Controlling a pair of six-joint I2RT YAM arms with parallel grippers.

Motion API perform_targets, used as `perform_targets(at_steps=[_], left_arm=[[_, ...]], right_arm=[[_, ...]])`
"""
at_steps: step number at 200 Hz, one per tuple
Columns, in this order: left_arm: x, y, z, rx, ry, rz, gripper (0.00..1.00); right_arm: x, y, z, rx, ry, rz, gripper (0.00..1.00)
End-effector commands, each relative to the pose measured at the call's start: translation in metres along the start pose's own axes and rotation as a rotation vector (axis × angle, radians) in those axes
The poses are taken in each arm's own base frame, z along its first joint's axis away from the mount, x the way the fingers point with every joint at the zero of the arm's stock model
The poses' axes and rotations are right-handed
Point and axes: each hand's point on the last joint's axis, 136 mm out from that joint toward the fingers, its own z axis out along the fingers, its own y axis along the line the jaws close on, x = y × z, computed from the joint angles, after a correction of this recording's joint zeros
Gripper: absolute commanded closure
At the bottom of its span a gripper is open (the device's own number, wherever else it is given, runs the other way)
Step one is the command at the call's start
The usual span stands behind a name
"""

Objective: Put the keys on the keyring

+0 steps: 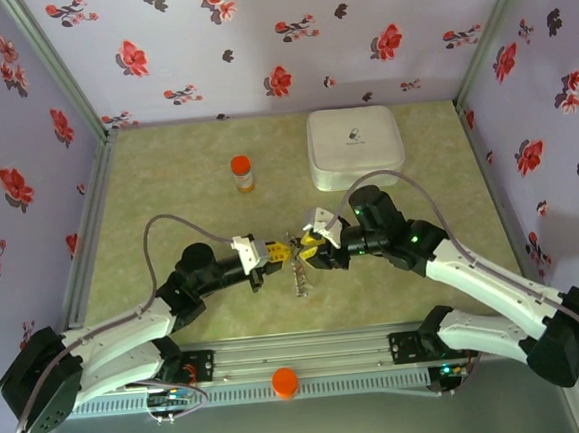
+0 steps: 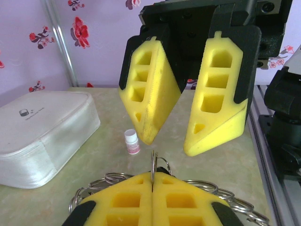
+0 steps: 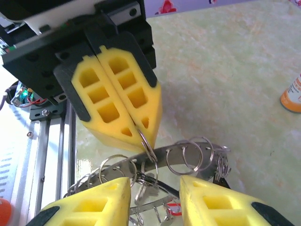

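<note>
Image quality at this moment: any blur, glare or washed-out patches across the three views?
Top external: even, soft light, mild haze; the keyring is too small to resolve. Left wrist: white case bright yet detailed, far wall soft. Right wrist: keyring crisp, aluminium rail washed out, orange bottle slightly blurred at the edge.

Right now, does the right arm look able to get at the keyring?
Probably yes. The right gripper is open, with its fingers either side of the keyring, which hangs from the shut left gripper. Nothing lies between.
</note>
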Motion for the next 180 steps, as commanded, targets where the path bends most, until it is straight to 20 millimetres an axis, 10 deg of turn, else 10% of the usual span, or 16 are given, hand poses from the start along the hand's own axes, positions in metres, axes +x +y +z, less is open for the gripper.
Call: perform_targets(at_steps=[1,152,168,180], left_arm=[[-0.02,-0.006,0.001,0.035,-0.09,-0.005,1.0],[-0.019,-0.013,0.004,0.083,-0.095,-0.016,1.0],[-0.008,-0.006,0.004,0.046,-0.021,-0.022,0.65],[0.003,-0.003,0.005,0.027,0.059,-0.021,0.56]], right_arm=[[-0.003,0.002,0.002,-0.022,-0.038,-0.021,0.69],[-0.002,0.013,0.009,-0.108,-0.023,-0.026,1.0],[0.0,0.009,0.007,-0.081,0.017,-0.052,1.0],[0.005,0.007,0.006,-0.053,0.07,-0.082,1.0]])
